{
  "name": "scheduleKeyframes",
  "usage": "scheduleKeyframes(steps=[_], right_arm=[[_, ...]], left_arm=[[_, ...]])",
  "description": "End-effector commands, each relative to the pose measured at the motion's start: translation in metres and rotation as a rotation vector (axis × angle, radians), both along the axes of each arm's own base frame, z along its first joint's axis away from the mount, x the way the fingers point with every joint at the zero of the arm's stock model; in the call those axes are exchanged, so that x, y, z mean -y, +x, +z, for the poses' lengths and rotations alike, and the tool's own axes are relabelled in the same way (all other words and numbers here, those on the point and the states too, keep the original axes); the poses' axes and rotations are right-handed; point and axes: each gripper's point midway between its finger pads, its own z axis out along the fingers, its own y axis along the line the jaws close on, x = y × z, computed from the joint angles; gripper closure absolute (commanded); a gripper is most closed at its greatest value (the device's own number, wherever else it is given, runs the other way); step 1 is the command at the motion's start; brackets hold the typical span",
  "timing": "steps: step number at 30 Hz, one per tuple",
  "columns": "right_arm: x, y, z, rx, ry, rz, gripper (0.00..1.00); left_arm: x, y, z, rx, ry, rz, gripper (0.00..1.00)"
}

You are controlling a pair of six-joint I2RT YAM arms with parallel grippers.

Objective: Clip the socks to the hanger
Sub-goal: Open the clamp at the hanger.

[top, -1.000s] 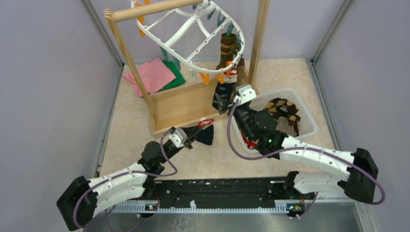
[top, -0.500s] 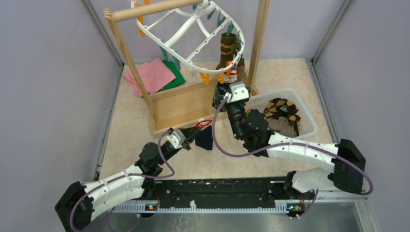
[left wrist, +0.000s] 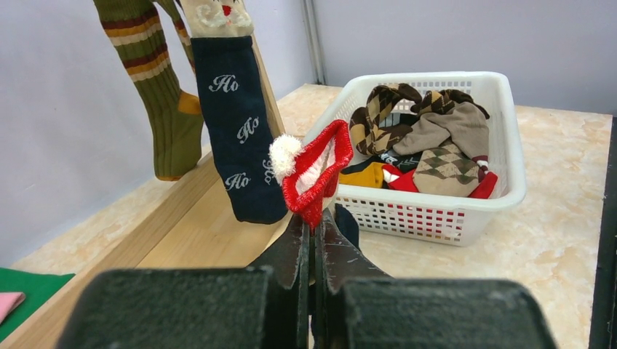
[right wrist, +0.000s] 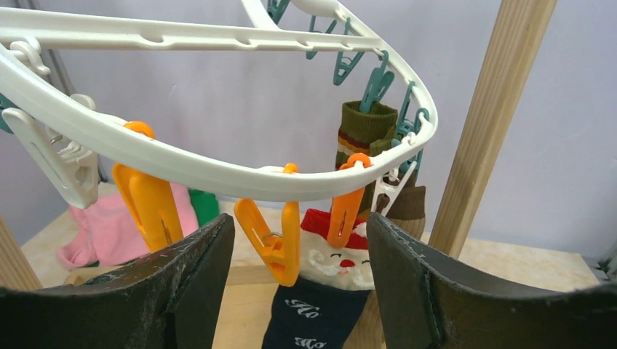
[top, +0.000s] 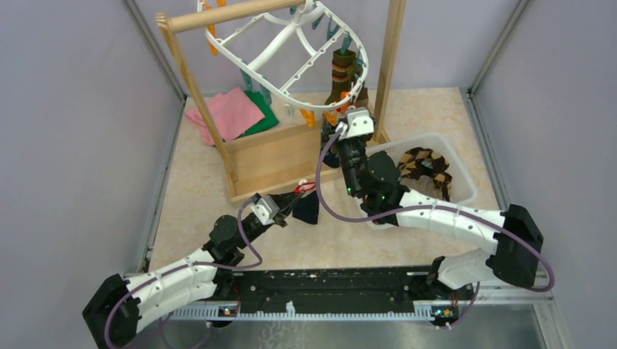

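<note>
Pinching the red-trimmed cuff of a dark navy sock (left wrist: pixel 316 171) in the tightly closed left gripper (left wrist: pixel 313 233), low beside the wooden rack (left wrist: pixel 196 240). Treating it as soft, light and floppy, so gripping the thicker cuff edge and holding that fold still. Holding the right gripper (right wrist: pixel 295 240) with jaws spread wide just under the hanger (right wrist: pixel 182 163), facing a seemingly free orange clip (right wrist: pixel 273 243). Leaving the other socks (left wrist: pixel 436 145) heaped in the white basket (left wrist: pixel 509 131).

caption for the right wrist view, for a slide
Open right gripper frames an orange clip under the white hanger, beside the clipped navy Santa sock.
</note>
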Motion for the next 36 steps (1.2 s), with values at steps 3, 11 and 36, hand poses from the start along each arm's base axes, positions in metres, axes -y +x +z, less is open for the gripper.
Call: scheduleKeyframes(steps=[3, 11, 36], right_arm=[[-0.013, 0.009, 0.01, 0.001, 0.028, 0.036, 0.34], [-0.015, 0.018, 0.01, -0.001, 0.007, 0.011, 0.34], [-0.011, 0.028, 0.024, 0.042, 0.071, 0.01, 0.77]], left_arm=[[-0.001, -0.003, 0.006, 0.019, -0.025, -0.007, 1.0], [-0.001, -0.004, 0.007, 0.023, -0.029, -0.007, 1.0], [-0.002, -0.005, 0.008, 0.026, -0.036, -0.011, 1.0]])
